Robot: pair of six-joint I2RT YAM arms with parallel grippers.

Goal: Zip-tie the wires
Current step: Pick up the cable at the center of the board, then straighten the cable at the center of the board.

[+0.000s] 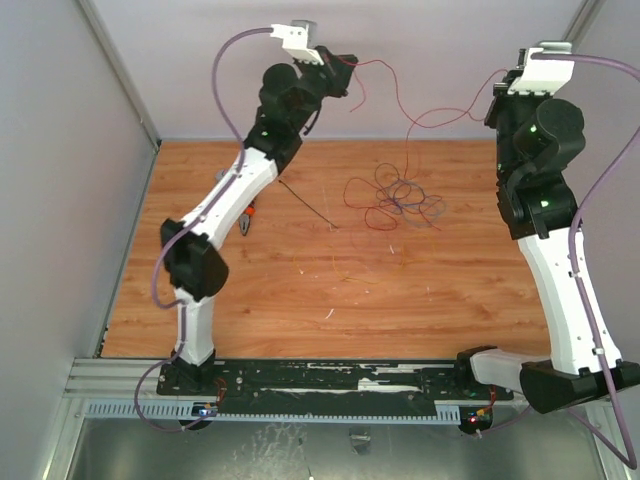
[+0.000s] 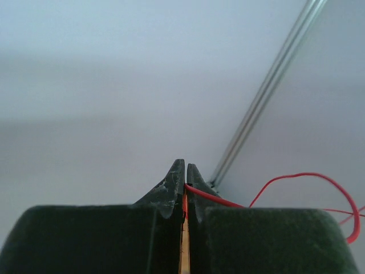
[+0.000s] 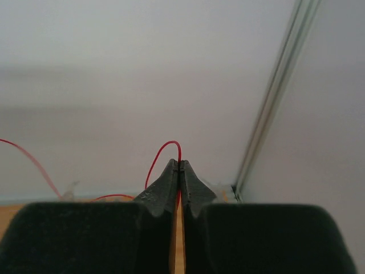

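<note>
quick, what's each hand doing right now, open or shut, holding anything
left hand: closed, pinching a red wire
right hand: closed, pinching a red wire

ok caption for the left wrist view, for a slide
Left gripper shut on a red wire that loops off to the right, grey wall and metal rail behind.

Red-purple wires (image 1: 395, 200) in loose tangle, one red strand (image 2: 308, 173) raised, dark zip tie (image 1: 307, 205) lying diagonal nearby.
</note>
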